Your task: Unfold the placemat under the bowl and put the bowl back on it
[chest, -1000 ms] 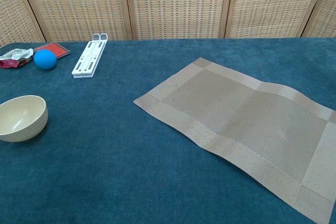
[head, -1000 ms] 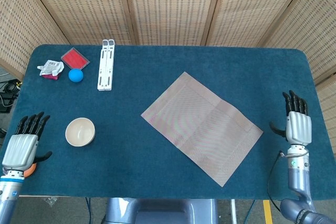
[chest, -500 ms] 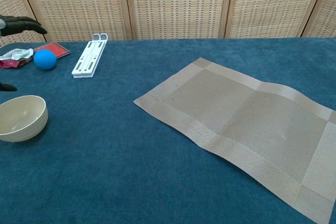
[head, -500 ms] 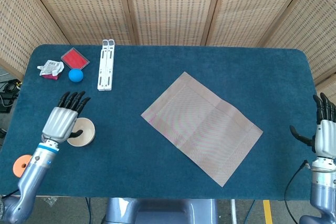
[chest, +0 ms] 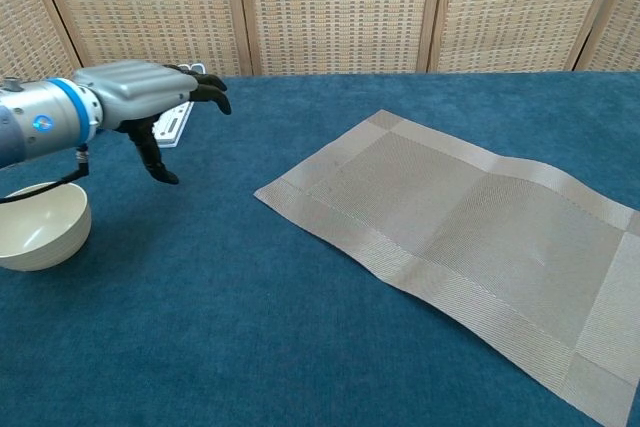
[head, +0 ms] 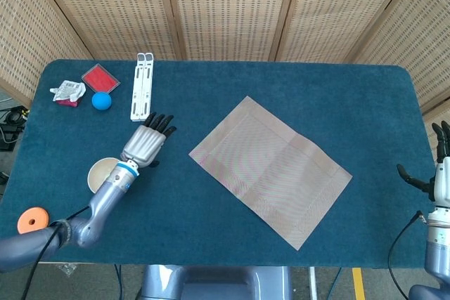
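So, far left there's an orange disc [head: 31, 220] at the table's near edge, and up in the back corner a crumpled wrapper [head: 67, 92], a red pad [head: 100, 76] and a blue ball [head: 102, 100]. The bowl [head: 100, 175] sits upright on the blue table [head: 211, 230], well apart from the placemat. The left hand [head: 145, 144] hovers just past the bowl's right side, palm down, fingers spread, holding nothing. Behind it lies a white folding stand [head: 143, 86]. The placemat [head: 271, 171] lies unfolded flat mid-table, angled, nothing on it. At the far right edge the right hand [head: 441, 171] is only partly in frame, fingers apart and holding nothing.
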